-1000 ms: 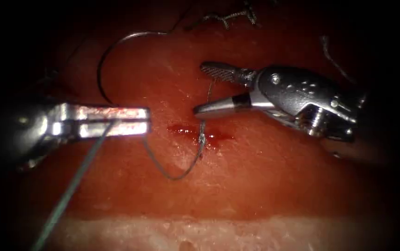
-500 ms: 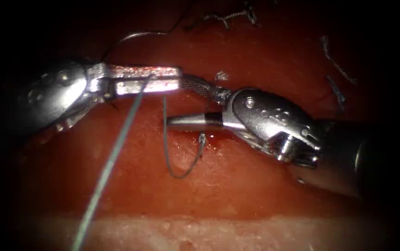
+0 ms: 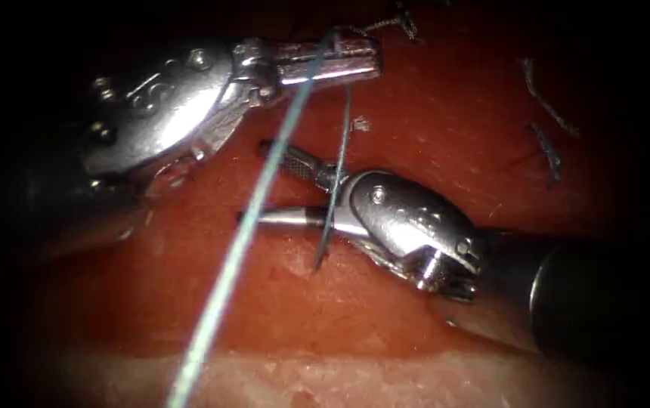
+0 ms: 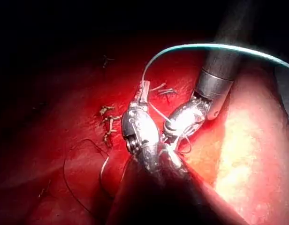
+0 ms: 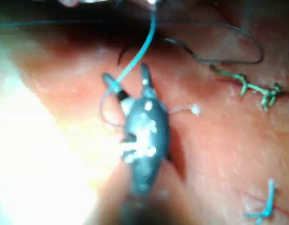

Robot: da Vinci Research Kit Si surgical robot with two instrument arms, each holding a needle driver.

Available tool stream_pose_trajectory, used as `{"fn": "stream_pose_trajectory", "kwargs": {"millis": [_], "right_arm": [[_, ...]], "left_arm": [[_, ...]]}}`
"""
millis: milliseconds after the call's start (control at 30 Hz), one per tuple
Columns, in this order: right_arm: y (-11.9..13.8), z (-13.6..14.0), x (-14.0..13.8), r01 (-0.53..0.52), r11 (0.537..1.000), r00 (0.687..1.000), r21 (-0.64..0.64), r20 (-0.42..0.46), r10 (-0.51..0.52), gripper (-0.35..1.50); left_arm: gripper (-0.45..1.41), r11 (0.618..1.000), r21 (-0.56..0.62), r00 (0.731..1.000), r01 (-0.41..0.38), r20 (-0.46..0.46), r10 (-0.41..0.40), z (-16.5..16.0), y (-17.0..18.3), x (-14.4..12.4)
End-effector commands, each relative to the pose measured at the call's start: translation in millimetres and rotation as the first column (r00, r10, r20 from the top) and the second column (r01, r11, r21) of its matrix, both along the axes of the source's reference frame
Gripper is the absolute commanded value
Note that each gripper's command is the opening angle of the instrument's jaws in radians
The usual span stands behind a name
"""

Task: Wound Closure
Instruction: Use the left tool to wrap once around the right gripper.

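Above the cut, the left gripper (image 3: 366, 60) clamps the thread (image 3: 227, 264), pulled taut from the tissue (image 3: 416, 317). The right gripper (image 3: 253, 181) gapes empty, thread running across its jaws. Needle location unclear.

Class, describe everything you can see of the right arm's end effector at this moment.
The right end effector is a shiny metal needle driver entering from the picture's right on a dark shaft. Its two jaws point left and stand open, one ridged inside. It hovers above the tissue, and a strand of thread from the left end effector runs down across the jaws.
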State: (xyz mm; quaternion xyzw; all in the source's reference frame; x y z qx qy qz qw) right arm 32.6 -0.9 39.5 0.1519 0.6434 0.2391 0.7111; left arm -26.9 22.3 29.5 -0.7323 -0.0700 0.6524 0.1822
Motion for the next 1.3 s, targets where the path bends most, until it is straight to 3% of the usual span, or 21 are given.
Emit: {"fn": "stream_pose_trajectory", "kwargs": {"millis": [33,267,767,1300], "right_arm": [[-0.5,0.8,1.0,0.005,1.0,1.0,0.005,-0.01,-0.005,0.71],[-1.7,0.0,1.6,0.047,0.999,0.998,0.016,-0.033,-0.046,0.67],[-2.5,-1.4,1.4,0.102,0.995,0.99,0.016,-0.098,-0.1,0.64],[-0.8,-2.2,-1.1,0.033,0.997,0.962,0.066,-0.272,-0.013,0.61]], "left_arm": [[-0.45,1.0,0.002,1.0,0.002,0.008,-0.002,0.5,0.5,-0.8],[-0.45,1.0,-0.005,1.0,-0.006,0.015,0.006,1.7,0.8,-0.8],[-0.45,0.999,0.001,0.999,-0.044,0.015,0.044,11.0,-0.2,1.1],[-0.45,0.997,0.004,0.997,-0.074,0.016,0.074,14.6,-2.5,2.1]]}}
